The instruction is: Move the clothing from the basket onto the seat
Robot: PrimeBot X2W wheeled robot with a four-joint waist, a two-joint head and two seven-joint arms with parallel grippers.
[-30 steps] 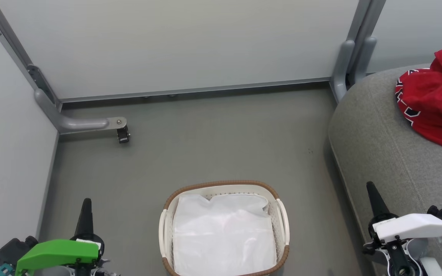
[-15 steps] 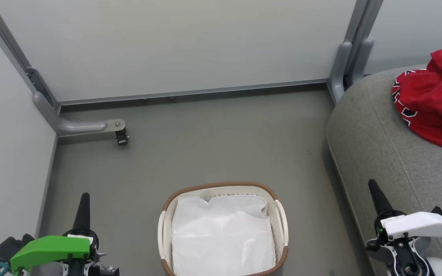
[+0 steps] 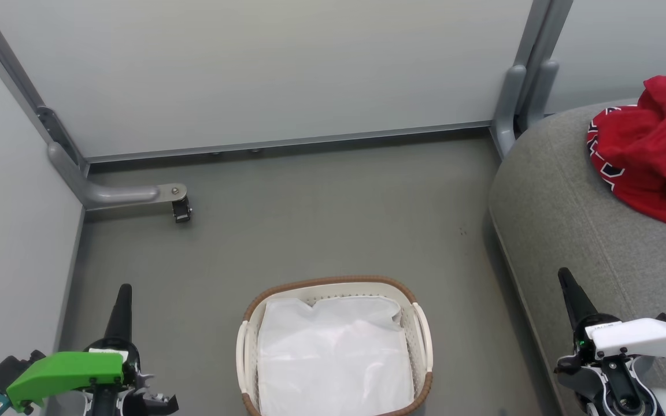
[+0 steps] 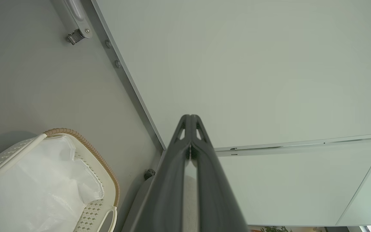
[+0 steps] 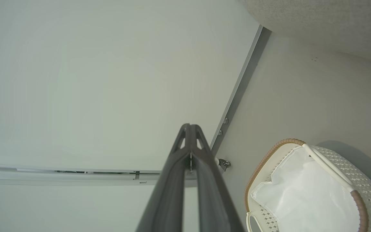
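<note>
1. Grippers come nearest. The left gripper (image 3: 123, 297) sits at the lower left and the right gripper (image 3: 568, 284) at the lower right. Each is clenched, its two dark fingers pressed tip to tip with nothing between them, and both wrist views show the same.
2. Between them stands the basket (image 3: 333, 282) on the grey floor (image 3: 310, 214), well apart from either arm. A smooth white sheet (image 3: 333, 358) covers its inside and no red shows in it. Whether anything lies under that sheet cannot be told.
3. The step in hand, as I judge it, is the closing check with the arms parked. To do it well, hold both arms out at the sides, clear of the basket's handles, and leave the white sheet alone, since it is not the clothing.
4. Further right rises the seat (image 3: 576, 231), its rounded edge just beside the right gripper. Any move of that arm should lift clear of the upholstery rather than drag along it.
5. The clothing (image 3: 651, 156) lies heaped on top of the seat, near its far end, with the trimmed edge turned toward the seat's edge. It looks settled, so I would not nudge it.
6. Farthest back, a metal bracket (image 3: 130, 193) meets the pale wall panel (image 3: 281, 69).
</note>
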